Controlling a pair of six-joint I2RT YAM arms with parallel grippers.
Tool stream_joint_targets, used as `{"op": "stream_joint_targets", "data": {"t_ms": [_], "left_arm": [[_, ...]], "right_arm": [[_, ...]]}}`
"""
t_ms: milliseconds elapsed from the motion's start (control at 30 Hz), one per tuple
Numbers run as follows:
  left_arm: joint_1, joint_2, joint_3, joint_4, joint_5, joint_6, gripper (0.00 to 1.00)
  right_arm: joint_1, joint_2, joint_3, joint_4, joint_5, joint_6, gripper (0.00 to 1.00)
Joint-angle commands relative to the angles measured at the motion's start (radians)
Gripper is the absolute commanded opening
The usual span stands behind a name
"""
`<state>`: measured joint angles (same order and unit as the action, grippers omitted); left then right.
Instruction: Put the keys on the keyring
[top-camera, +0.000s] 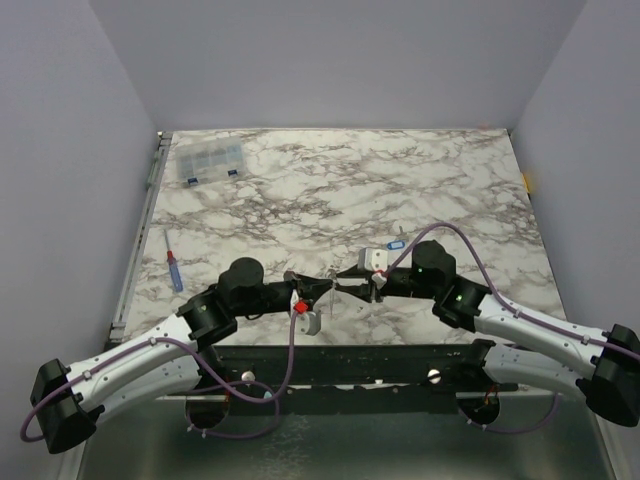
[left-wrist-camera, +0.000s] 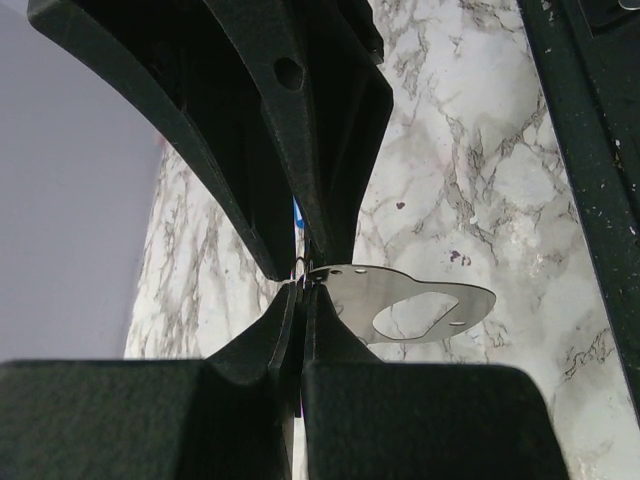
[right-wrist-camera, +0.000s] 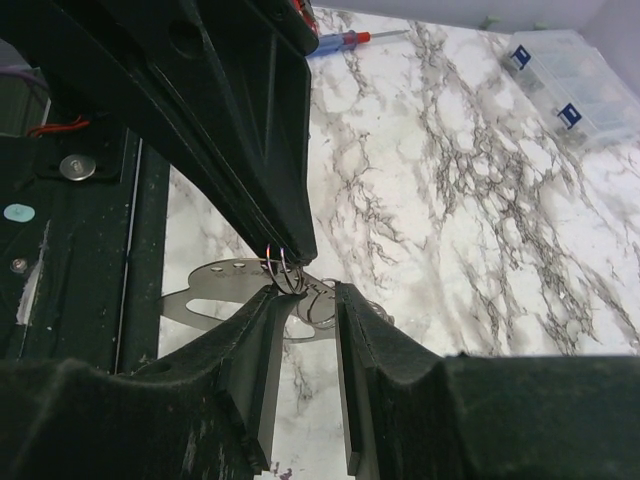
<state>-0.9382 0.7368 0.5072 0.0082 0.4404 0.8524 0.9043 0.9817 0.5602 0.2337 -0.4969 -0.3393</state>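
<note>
My left gripper (top-camera: 326, 287) and right gripper (top-camera: 350, 286) meet tip to tip above the table's near middle. In the left wrist view the left gripper (left-wrist-camera: 302, 285) is shut on the thin keyring (left-wrist-camera: 303, 266), and a flat silvery key (left-wrist-camera: 365, 290) with an oblong hole sticks out to the right of its tips. In the right wrist view the right gripper (right-wrist-camera: 308, 292) is open, its fingers on either side of the keyring's wire loops (right-wrist-camera: 283, 272). The key (right-wrist-camera: 240, 283) lies behind them, and a second silvery piece (right-wrist-camera: 328, 302) shows between the fingers. A small blue tag (top-camera: 393, 243) shows by the right wrist.
A blue-handled, red-tipped screwdriver (top-camera: 173, 270) lies at the left edge of the table and shows in the right wrist view (right-wrist-camera: 340, 42). A clear compartment box (top-camera: 208, 160) stands at the far left corner. A black frame (top-camera: 350, 360) runs along the near edge.
</note>
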Motion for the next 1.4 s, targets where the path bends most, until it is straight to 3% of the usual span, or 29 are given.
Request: {"op": "stream_joint_targets", "data": {"t_ms": [0, 133, 767, 1133, 1367], "left_arm": [[-0.002, -0.004, -0.018, 0.076, -0.025, -0.025, 0.00], [-0.001, 0.008, -0.014, 0.086, -0.019, -0.039, 0.00], [0.002, 0.008, -0.025, 0.120, 0.012, -0.079, 0.00], [0.020, -0.036, -0.058, 0.177, 0.015, -0.143, 0.21], [0.042, -0.054, -0.067, 0.205, 0.007, -0.184, 0.23]], "right_arm": [[0.012, 0.008, 0.032, 0.023, -0.068, 0.018, 0.36], [0.018, 0.021, 0.040, 0.026, -0.075, 0.023, 0.35], [0.028, 0.011, 0.033, 0.069, -0.037, 0.038, 0.01], [0.027, -0.053, -0.020, 0.141, -0.045, 0.052, 0.01], [0.027, -0.060, -0.027, 0.146, -0.045, 0.051, 0.01]]}}
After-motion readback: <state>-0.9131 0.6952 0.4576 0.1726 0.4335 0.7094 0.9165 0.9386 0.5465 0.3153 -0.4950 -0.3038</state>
